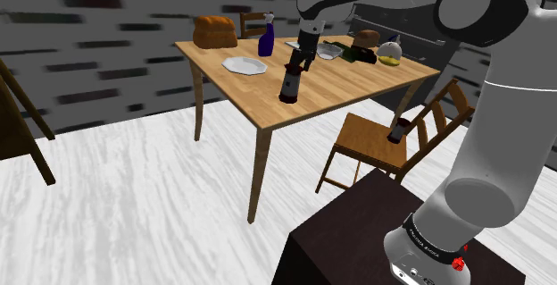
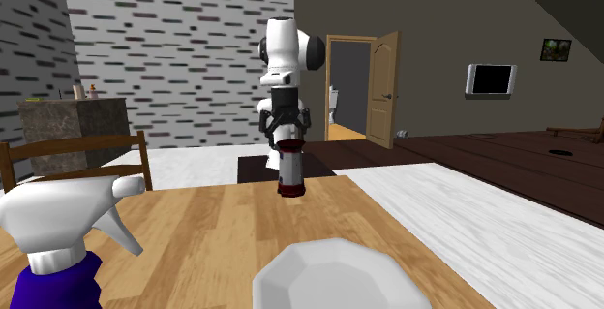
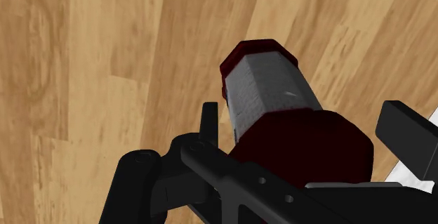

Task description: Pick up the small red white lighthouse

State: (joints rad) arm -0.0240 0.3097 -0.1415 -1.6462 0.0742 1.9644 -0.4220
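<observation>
Standing on the wooden worktop (image 1: 348,82) near the edge facing the stand, the red-and-white lighthouse (image 1: 288,85) sat with its dark red top between the gripper (image 1: 300,60) fingers. The gripper was spread just wider than that top, a slight gap either side, not clamped. A white plate (image 1: 244,64) lay nearby.

Your shoulder camera sits beside and behind the stand (image 1: 357,238), high up, looking down across the worktop (image 1: 268,100) from beyond its near corner. Your second camera rests low over the worktop's far edge, close behind the plate (image 2: 339,278), facing back at the arm (image 2: 286,60). Your wrist camera looks steeply down, very near. All three share the lighthouse (image 1: 289,82) and the worktop around it.
</observation>
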